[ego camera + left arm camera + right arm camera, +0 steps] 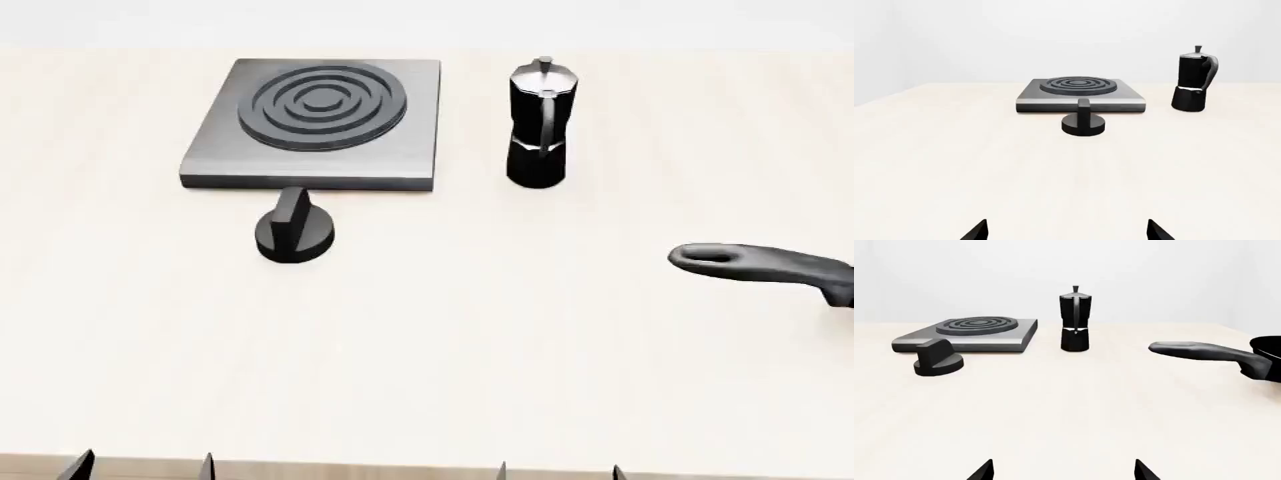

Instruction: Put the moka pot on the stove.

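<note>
A: Where is the moka pot [539, 122] right now?

B: Upright on the bench [441, 340], just beside the stove's [315, 124] right edge but apart from it. Nothing is gripping it. In the right wrist view the pot [1074, 320] stands a little past the stove [967, 333], lid on top.

A: And the stove itself?

B: Flat on the bench at the far side, its ringed burner bare. The short round knob [294, 229] sits just in front of its near edge; from the left wrist view the knob [1083, 119] seems to overlap the stove [1079, 95], though I can't tell from there whether they touch. The head view shows a narrow gap.

A: Anything on the right?

B: A long black pan handle [761, 266] reaches in from the right edge, well apart from the pot.

A: The end effectors?

B: Only fingertips show at the near edge. The left end effector [1066, 230] has its fingers spread wide, empty. The right end effector [1063, 470] is likewise spread and holds nothing. Both are well short of the pot.
</note>
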